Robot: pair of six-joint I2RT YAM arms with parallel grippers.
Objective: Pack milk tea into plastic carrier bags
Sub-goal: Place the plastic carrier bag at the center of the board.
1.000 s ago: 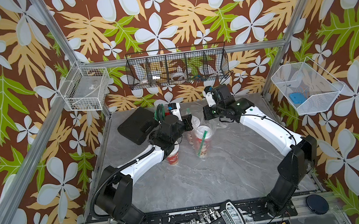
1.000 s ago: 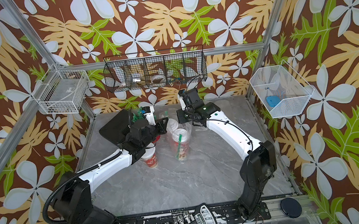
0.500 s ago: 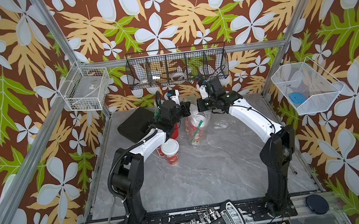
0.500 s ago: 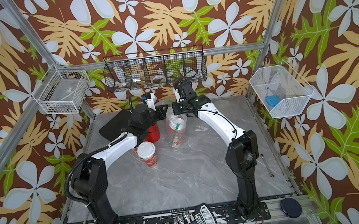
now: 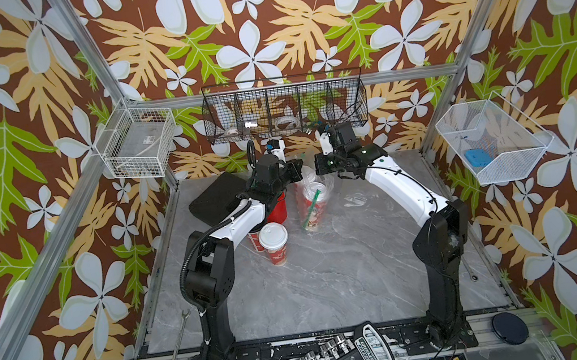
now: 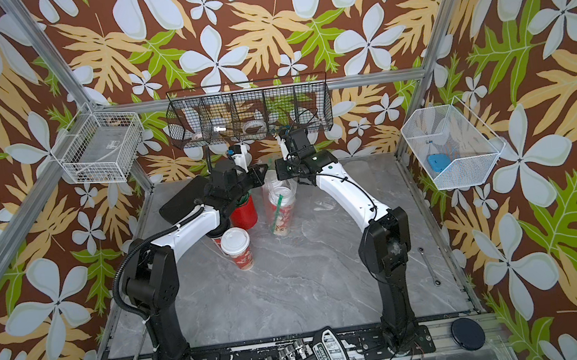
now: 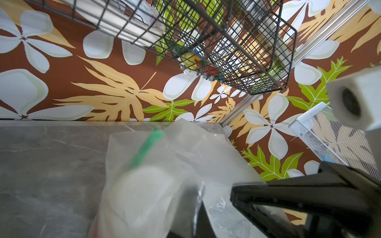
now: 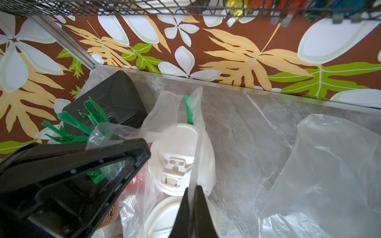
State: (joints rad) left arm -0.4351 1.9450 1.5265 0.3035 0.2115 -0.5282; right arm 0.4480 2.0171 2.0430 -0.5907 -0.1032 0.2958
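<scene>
Pinched 1 handle of the bag (image 5: 316, 219) in the left gripper (image 5: 299, 167) and the other handle in the right gripper (image 5: 318, 166), both clamped tight on the thin plastic. Held the 2 grippers close together just above the bag in both top views, probably to draw the handles up over the lids and ready the bag for lifting. Saw 2 cups (image 8: 177, 164) with white lids already standing inside it, toward the back of the counter (image 5: 330, 277), with a green straw (image 8: 188, 111) tucked in beside them. Counted 1 white-lidded cup (image 5: 274, 241) loose on the counter near the left arm and a second cup (image 5: 255, 239) touching it behind, half hidden, lid not visible; judged both still unpacked. Spotted a spare bag (image 8: 319, 175) flat on the counter beside the right arm, likely for those 2. Noted the red cup (image 5: 278, 208) of straws just beside the filled bag.
</scene>
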